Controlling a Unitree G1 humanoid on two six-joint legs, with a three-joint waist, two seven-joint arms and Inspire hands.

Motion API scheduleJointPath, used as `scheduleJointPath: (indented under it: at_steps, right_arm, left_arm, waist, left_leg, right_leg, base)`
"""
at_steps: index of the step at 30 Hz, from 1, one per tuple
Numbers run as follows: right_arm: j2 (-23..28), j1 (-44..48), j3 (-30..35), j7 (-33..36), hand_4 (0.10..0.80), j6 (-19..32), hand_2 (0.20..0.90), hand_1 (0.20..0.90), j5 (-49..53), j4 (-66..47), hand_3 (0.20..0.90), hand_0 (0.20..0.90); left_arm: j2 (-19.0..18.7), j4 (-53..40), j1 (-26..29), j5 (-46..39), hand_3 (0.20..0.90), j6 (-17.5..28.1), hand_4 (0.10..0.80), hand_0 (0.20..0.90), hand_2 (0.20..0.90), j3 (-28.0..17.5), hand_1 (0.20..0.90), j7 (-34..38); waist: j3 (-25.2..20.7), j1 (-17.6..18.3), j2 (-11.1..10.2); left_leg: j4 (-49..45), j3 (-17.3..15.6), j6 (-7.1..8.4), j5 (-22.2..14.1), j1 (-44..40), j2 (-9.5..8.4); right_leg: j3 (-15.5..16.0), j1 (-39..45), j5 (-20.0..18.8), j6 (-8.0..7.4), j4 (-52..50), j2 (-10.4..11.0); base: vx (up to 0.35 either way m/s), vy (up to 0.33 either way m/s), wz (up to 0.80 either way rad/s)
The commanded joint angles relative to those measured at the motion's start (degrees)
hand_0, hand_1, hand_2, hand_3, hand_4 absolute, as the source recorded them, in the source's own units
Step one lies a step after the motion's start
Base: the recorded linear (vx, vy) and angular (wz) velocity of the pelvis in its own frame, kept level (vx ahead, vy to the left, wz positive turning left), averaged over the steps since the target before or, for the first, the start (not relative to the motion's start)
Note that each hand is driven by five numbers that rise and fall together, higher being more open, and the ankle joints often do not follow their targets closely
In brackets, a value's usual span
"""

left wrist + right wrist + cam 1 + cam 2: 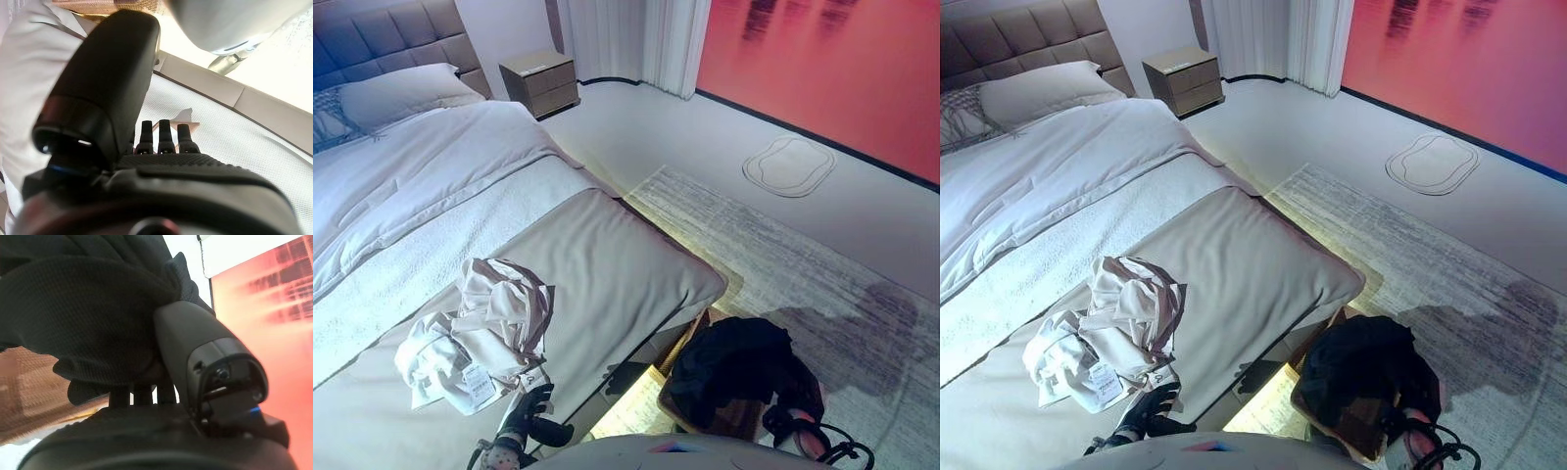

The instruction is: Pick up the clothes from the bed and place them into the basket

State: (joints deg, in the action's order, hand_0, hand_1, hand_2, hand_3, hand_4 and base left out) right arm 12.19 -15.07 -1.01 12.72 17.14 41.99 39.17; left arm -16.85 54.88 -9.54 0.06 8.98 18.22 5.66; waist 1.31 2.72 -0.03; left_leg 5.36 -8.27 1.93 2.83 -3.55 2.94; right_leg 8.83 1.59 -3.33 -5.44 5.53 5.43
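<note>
My right hand (161, 431) holds a black garment (744, 367) over the brown basket (705, 416) on the floor beside the bed (607, 264); in the right wrist view my thumb and fingers (142, 394) are curled into the dark knit cloth, which bunches above them. The garment drapes across the basket's top, hiding most of its rim. My left hand (524, 416) rests at the near edge of the bed's grey-beige bench cushion, just below a heap of pale clothes (489, 328), its fingers (164, 134) lying straight and relaxed, gripping nothing. The heap, white and cream pieces with a tag (478, 384) showing, sits on the cushion near the foot of the bed. Further up lie a white duvet (431, 176) and a pillow (401, 93). A bedside cabinet (540, 83) stands by the wall, and a grey rug (803, 264) covers the floor beside the basket.
</note>
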Motion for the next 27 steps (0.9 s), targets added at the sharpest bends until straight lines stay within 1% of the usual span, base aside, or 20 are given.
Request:
scheduleJointPath:
  at_steps: [1, 5, 8, 10, 14, 16, 17, 18, 19, 20, 21, 22, 24, 27]
  right_arm:
    - [1.14, 4.19, 1.01, -1.89, 0.1, 2.65, 0.3, 0.3, 3.24, -0.4, 0.2, 0.3]
    - [1.33, 6.01, 1.65, -1.11, 0.1, 1.93, 0.3, 0.3, 3.83, 6.98, 0.2, 0.3]
    - [2.31, 8.24, 1.91, 1.85, 0.1, 1.9, 0.3, 0.3, 3.06, 11.23, 0.2, 0.3]
    - [3.03, 10.37, 2.56, 5.39, 0.1, 2.51, 0.3, 0.3, 2.49, 15.33, 0.2, 0.3]
    - [5.33, 13.7, 6.28, 13.14, 0.1, 6.55, 0.3, 0.3, 2.97, 24.06, 0.2, 0.3]
    - [6.15, 14.43, 8.24, 14.42, 0.1, 7.14, 0.3, 0.3, 3.22, 26.6, 0.2, 0.3]
    - [6.99, 15.3, 9.59, 15.1, 0.1, 8.32, 0.3, 0.3, 3.97, 28.29, 0.2, 0.3]
    - [7.56, 15.8, 10.53, 15.52, 0.1, 9.41, 0.3, 0.3, 4.46, 28.26, 0.2, 0.3]
    - [8.62, 16.65, 11.36, 17.69, 0.1, 11.2, 0.3, 0.3, 3.59, 27.27, 0.2, 0.3]
    - [10.01, 17.3, 12.32, 20.81, 0.1, 12.05, 0.3, 0.3, 1.07, 25.86, 0.2, 0.3]
    - [10.67, 17.6, 12.84, 21.37, 0.1, 12.17, 0.3, 0.3, 0.55, 25.69, 0.2, 0.3]
    - [12.33, 18.5, 14.18, 22.45, 0.1, 13.07, 0.3, 0.3, 0.39, 25.74, 0.2, 0.3]
    - [14.41, 19.73, 16.13, 22.28, 0.1, 14.5, 0.3, 0.3, 0.06, 26.74, 0.2, 0.3]
    - [17.22, 21.2, 18.34, 20.96, 0.1, 14.42, 0.3, 0.3, 0.27, 28.23, 0.2, 0.3]
  left_arm:
    - [-3.48, 1.44, 3.81, 2.22, 0.9, 2.48, 0.8, 0.9, 0.9, 0.66, 0.9, -0.18]
    - [-3.95, 2.63, 4.08, 2.42, 0.9, 3.51, 0.8, 0.9, 0.9, 1.16, 0.9, -0.5]
    - [-4.64, 2.82, 4.85, 2.06, 0.9, 3.88, 0.8, 0.9, 0.9, 1.71, 0.9, -1.19]
    - [-4.85, 3.34, 5.87, 1.67, 0.9, 4.22, 0.8, 0.9, 0.9, 2.47, 0.9, -1.28]
    - [-4.9, 4.42, 6.62, 1.75, 0.9, 4.97, 0.8, 0.9, 0.9, 3.63, 0.9, -1.05]
    - [-4.97, 4.6, 6.54, 1.61, 0.9, 5.23, 0.8, 0.9, 0.9, 4.16, 0.9, -0.96]
    - [-5.03, 4.47, 6.59, 1.42, 0.9, 5.31, 0.8, 0.9, 0.9, 4.54, 0.9, -1.01]
    - [-5.12, 4.01, 6.57, 1.39, 0.9, 5.16, 0.8, 0.9, 0.9, 4.71, 0.9, -1.13]
    - [-5.2, 3.05, 6.55, 0.9, 0.9, 4.92, 0.8, 0.9, 0.9, 5.16, 0.9, -1.19]
    - [-5.17, 2.46, 6.6, -0.02, 0.9, 4.96, 0.8, 0.9, 0.9, 5.65, 0.9, -1.21]
    - [-5.12, 2.4, 6.64, -0.47, 0.9, 5.1, 0.8, 0.9, 0.9, 5.85, 0.9, -1.2]
    - [-4.72, 2.34, 6.78, -1.3, 0.9, 5.54, 0.8, 0.9, 0.9, 6.46, 0.9, -1.05]
    - [-4.2, 1.76, 6.81, -1.72, 0.9, 5.67, 0.8, 0.9, 0.9, 7.53, 0.9, -0.66]
    - [-4.47, 0.72, 7.06, -2.29, 0.9, 5.66, 0.8, 0.9, 0.9, 8.02, 0.9, -1.03]
  waist:
    - [0.8, -1.72, -0.46]
    - [0.7, -2.6, -0.23]
    - [1.01, -3.09, 0.45]
    - [1.48, -3.44, 1.18]
    - [2.1, -4.1, 2.8]
    - [2.19, -4.19, 3.38]
    - [2.39, -4.4, 3.98]
    - [2.49, -4.43, 4.4]
    - [2.73, -4.4, 5.12]
    - [2.97, -4.25, 5.99]
    - [3.06, -4.13, 6.36]
    - [3.33, -3.93, 7.32]
    - [3.75, -3.84, 8.32]
    - [4.28, -4.04, 8.97]
  left_leg:
    - [-0.36, 2.1, 0.9, -0.45, 0.9, 1.38]
    - [-0.36, 2.4, 1.07, -0.35, 1.29, 1.48]
    - [-0.36, 2.8, 1.12, -0.09, 1.95, 1.47]
    - [-0.36, 3.25, 1.1, 0.16, 2.54, 1.39]
    - [-0.36, 4.02, 1.18, 0.25, 2.89, 1.24]
    - [-0.36, 4.19, 1.31, 0.21, 2.83, 1.16]
    - [-0.36, 4.38, 1.41, 0.19, 2.81, 1.06]
    - [-0.36, 4.51, 1.49, 0.19, 2.89, 0.99]
    - [-0.36, 4.75, 1.59, 0.27, 3.14, 0.82]
    - [-0.36, 4.96, 1.68, 0.39, 3.55, 0.61]
    - [-0.36, 5.0, 1.73, 0.44, 3.73, 0.52]
    - [-0.36, 4.99, 1.87, 0.64, 4.26, 0.36]
    - [-0.36, 5.09, 2.0, 0.81, 4.76, 0.15]
    - [-0.36, 5.26, 2.28, 0.92, 5.19, 0.14]
  right_leg:
    - [2.69, 1.15, -3.3, -2.68, -0.65, 2.97]
    - [3.13, 1.01, -3.36, -2.7, -0.53, 2.99]
    - [3.35, 0.49, -3.36, -2.58, -0.57, 2.93]
    - [3.46, -0.01, -3.38, -2.46, -0.64, 2.91]
    - [3.68, -0.23, -3.29, -2.32, -0.64, 3.08]
    - [3.75, -0.13, -3.25, -2.35, -0.61, 3.26]
    - [3.83, -0.02, -3.19, -2.34, -0.59, 3.45]
    - [3.84, -0.09, -3.16, -2.33, -0.57, 3.57]
    - [3.8, -0.32, -3.11, -2.27, -0.56, 3.73]
    - [3.73, -0.75, -3.04, -2.22, -0.59, 3.89]
    - [3.67, -0.95, -3.01, -2.22, -0.59, 3.95]
    - [3.6, -1.41, -2.94, -2.21, -0.55, 4.13]
    - [3.59, -1.75, -2.77, -2.23, -0.53, 4.25]
    - [3.85, -1.86, -2.58, -2.32, -0.53, 4.43]
  base:
    - [0.062, -0.046, 0.02]
    - [0.039, -0.053, 0.08]
    - [-0.025, -0.035, 0.05]
    - [-0.074, -0.034, 0.06]
    - [-0.032, -0.033, 0.08]
    - [0.007, -0.02, 0.07]
    - [-0.004, -0.022, 0.08]
    - [-0.041, -0.003, 0.11]
    - [-0.081, 0.035, 0.09]
    - [-0.091, 0.06, 0.06]
    - [-0.117, 0.094, 0.01]
    - [-0.103, 0.082, 0.0]
    - [-0.098, 0.049, 0.02]
    - [-0.067, -0.017, 0.04]
